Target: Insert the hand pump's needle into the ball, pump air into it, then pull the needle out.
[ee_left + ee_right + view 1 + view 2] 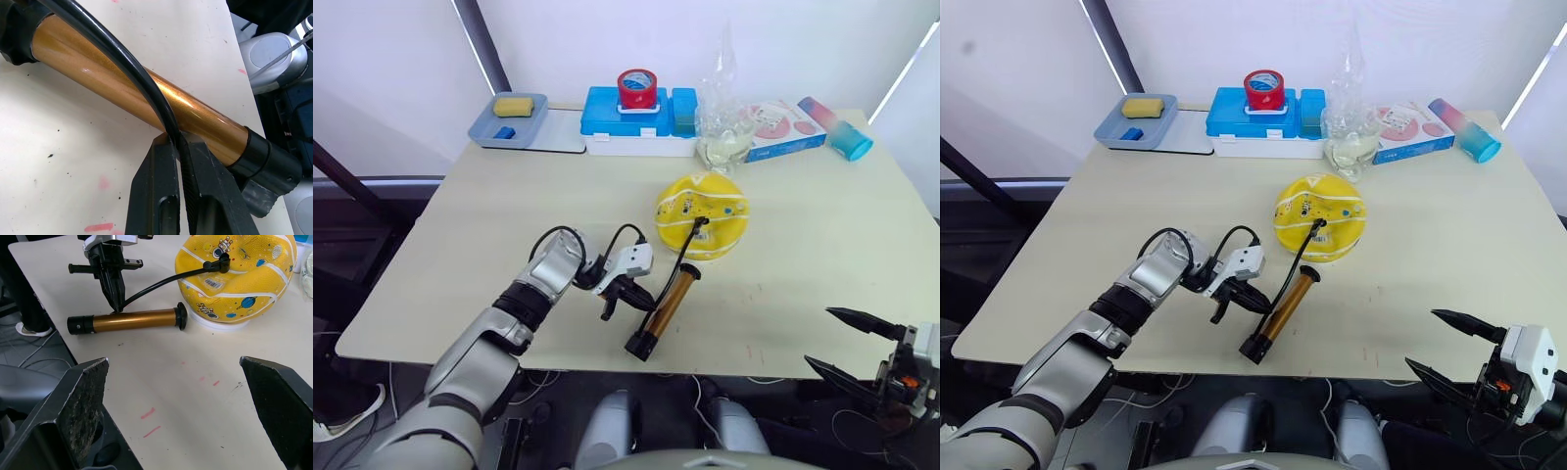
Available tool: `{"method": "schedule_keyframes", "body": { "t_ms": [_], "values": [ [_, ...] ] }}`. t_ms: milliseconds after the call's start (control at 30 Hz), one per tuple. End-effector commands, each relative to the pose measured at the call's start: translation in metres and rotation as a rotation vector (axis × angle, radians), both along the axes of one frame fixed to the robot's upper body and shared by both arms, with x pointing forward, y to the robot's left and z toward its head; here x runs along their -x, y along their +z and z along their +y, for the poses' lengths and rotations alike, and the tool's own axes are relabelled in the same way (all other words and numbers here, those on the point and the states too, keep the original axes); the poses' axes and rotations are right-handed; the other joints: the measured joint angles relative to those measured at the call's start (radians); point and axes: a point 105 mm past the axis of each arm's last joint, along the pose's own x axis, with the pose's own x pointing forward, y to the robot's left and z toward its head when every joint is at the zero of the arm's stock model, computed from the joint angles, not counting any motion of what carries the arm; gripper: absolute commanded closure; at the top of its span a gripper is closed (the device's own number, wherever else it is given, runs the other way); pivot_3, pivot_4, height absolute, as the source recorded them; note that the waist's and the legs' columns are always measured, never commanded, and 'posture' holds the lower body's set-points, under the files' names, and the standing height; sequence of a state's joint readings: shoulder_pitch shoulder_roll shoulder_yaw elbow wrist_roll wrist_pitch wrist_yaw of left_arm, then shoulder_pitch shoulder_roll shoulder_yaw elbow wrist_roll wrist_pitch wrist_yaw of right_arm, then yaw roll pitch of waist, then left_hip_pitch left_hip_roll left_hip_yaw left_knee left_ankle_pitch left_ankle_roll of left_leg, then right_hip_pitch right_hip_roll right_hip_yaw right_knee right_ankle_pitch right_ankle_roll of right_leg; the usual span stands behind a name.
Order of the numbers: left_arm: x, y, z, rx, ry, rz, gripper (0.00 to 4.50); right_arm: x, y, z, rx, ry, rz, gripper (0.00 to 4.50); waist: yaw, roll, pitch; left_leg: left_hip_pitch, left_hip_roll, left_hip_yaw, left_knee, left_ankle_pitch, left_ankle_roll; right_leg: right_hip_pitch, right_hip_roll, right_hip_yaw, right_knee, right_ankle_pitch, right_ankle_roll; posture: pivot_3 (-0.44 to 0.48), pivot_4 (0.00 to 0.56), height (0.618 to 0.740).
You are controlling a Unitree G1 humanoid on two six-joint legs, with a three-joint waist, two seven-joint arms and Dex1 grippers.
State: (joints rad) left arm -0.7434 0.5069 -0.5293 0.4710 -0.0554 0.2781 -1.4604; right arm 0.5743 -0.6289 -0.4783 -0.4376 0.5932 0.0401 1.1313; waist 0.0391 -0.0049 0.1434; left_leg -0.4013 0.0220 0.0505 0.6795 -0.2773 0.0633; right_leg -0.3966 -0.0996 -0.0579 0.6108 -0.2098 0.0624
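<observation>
The yellow ball (702, 215), printed with small cartoons, sits mid-table on a white ring. The copper-brown hand pump (666, 306) lies flat in front of it, near the table's front edge. Its black hose (161, 281) arcs up to a black fitting (224, 259) pressed against the ball's top. The needle's pin is hidden there. My left gripper (178, 147) is shut on the hose right beside the pump's barrel, and it also appears in the right wrist view (116, 303). My right gripper (847, 343) hangs open off the table's front right edge, holding nothing.
Along the back edge stand a grey tray (524, 132) with a yellow sponge, a blue and white box (636, 122) with a red tape roll (636, 88) on it, a clear plastic bag (724, 127), a flat packet (783, 127) and a colourful cup (847, 132).
</observation>
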Motion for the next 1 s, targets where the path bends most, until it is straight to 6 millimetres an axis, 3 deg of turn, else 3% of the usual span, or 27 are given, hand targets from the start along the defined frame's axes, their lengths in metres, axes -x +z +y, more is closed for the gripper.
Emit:
{"method": "schedule_keyframes", "body": {
  "t_ms": [33, 233, 300, 467, 600, 867, 1000],
  "values": [
    [-0.007, 0.010, 0.000, 0.036, 0.041, -0.035, 3.04, 0.000, 0.006, 0.003, 0.006, 0.031, -0.023, 0.00, 0.000, 0.000, 0.000, 0.000, 0.000, 0.000, 0.000, 0.000, 0.000, 0.000, 0.000, 0.000, 0.000, 0.000, 0.000, 0.000, 0.150, 0.737],
    [-0.007, 0.017, 0.005, 0.087, 0.111, -0.023, 0.08, -0.002, 0.004, 0.002, 0.008, 0.037, -0.021, 0.00, 0.000, 0.000, 0.000, 0.000, 0.000, 0.000, 0.001, 0.000, 0.000, 0.000, 0.000, 0.000, 0.001, 0.000, 0.000, 0.000, 0.150, 0.737],
    [-0.005, 0.022, 0.007, 0.108, 0.133, -0.010, 0.08, -0.002, 0.004, 0.002, 0.009, 0.038, -0.020, 0.00, -0.001, 0.000, 0.000, 0.000, 0.000, 0.000, 0.001, 0.000, 0.000, 0.000, 0.000, 0.000, 0.001, 0.000, 0.000, 0.000, 0.150, 0.737],
    [0.021, 0.043, 0.009, 0.239, 0.158, 0.127, 0.08, -0.002, 0.003, 0.002, 0.008, 0.043, -0.017, 0.00, -0.003, 0.000, 0.000, 0.000, 0.001, 0.000, 0.002, 0.000, 0.000, 0.000, 0.000, 0.000, 0.001, 0.000, 0.000, 0.000, 0.150, 0.737],
    [0.038, 0.049, 0.006, 0.282, 0.177, 0.212, 0.08, -0.002, 0.001, 0.003, 0.006, 0.048, -0.015, 0.00, 0.001, 0.000, 0.000, 0.000, 0.001, 0.000, 0.004, 0.000, 0.000, 0.000, 0.000, 0.000, 0.003, 0.000, 0.000, 0.000, 0.150, 0.737],
    [0.044, 0.043, -0.016, 0.274, 0.238, 0.201, 0.08, -0.005, 0.000, 0.004, 0.005, 0.059, -0.018, 0.00, -0.001, 0.000, 0.000, 0.002, 0.001, 0.000, 0.007, 0.000, 0.000, 0.000, -0.001, 0.001, 0.009, -0.002, 0.003, 0.000, 0.150, 0.737],
    [0.042, 0.028, -0.027, 0.211, 0.325, 0.185, 0.08, -0.004, -0.001, 0.003, 0.000, 0.051, -0.016, 0.00, -0.001, 0.000, 0.000, 0.002, 0.000, 0.000, 0.006, 0.000, 0.000, 0.000, -0.001, 0.002, 0.010, -0.002, 0.002, 0.000, 0.150, 0.737]
  ]
}}
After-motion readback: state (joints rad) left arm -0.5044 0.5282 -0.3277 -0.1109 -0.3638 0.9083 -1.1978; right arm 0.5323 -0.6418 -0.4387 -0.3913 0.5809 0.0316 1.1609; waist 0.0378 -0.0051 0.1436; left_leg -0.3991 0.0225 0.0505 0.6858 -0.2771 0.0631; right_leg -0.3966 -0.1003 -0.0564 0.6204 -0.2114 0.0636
